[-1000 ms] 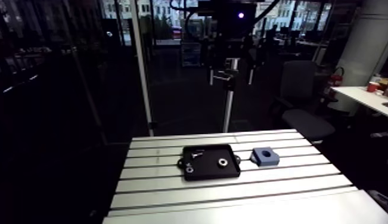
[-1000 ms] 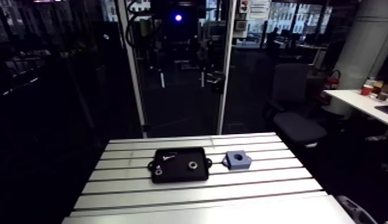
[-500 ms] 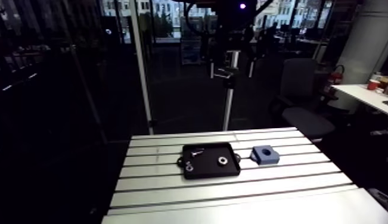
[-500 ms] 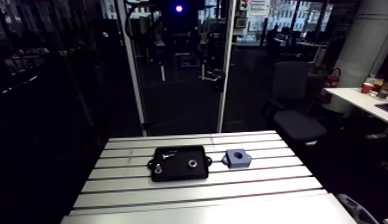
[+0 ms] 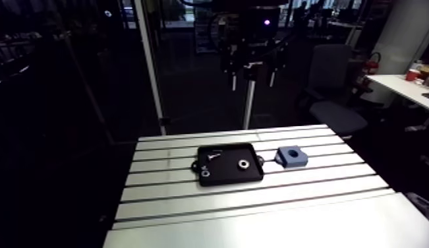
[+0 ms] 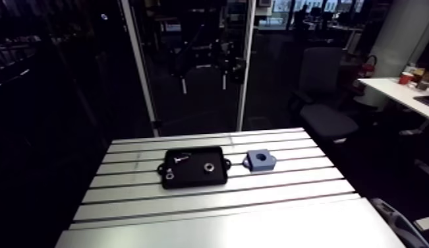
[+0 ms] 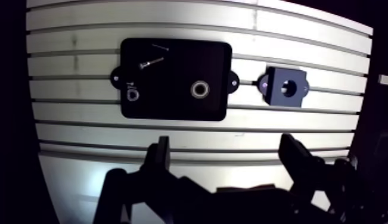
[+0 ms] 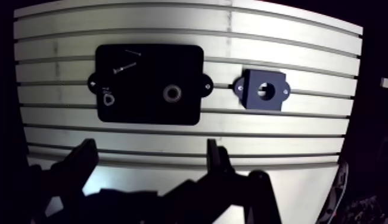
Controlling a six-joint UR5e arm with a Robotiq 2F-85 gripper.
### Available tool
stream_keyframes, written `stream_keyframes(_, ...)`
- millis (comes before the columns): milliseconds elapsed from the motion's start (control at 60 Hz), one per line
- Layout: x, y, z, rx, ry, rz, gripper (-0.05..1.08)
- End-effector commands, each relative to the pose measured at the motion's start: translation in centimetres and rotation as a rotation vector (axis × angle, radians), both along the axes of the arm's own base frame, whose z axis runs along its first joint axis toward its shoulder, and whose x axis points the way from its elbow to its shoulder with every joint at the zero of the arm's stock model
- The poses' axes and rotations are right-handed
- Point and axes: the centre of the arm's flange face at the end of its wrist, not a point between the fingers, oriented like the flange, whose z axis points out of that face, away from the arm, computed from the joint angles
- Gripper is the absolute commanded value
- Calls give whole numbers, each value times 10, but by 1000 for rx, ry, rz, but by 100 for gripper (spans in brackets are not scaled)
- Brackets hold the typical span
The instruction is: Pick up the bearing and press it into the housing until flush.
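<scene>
Metal ring bearing [image 7: 200, 90] in flat black tray [image 7: 178, 62], square housing [image 7: 275, 77] beside; claw [image 7: 226, 146] released.

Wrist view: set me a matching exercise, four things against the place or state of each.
1 bearing
2 housing
3 screw
4 gripper

A open, holding nothing
B in the tray, at its edge far from the gripper
C on the table, beside the tray
D in the tray, on the side nearer the housing

Pairs: 1-D, 2-C, 3-B, 4-A
</scene>
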Motion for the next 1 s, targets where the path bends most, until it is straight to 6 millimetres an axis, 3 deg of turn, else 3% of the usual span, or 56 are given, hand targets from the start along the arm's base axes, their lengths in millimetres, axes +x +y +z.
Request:
stream_keyframes(17,-5,14,-53,-19,-46,-19,1)
stream_keyframes(700,6,16,-138,-23,-96,-64,1)
stream_keyframes(767,4,16,-146,-24,-101,-64,5)
stream_keyframes(850,5,16,-153,-25,-111,-66,24)
stream_keyframes(1000,3,16,-164,-28,-127,-75,29)
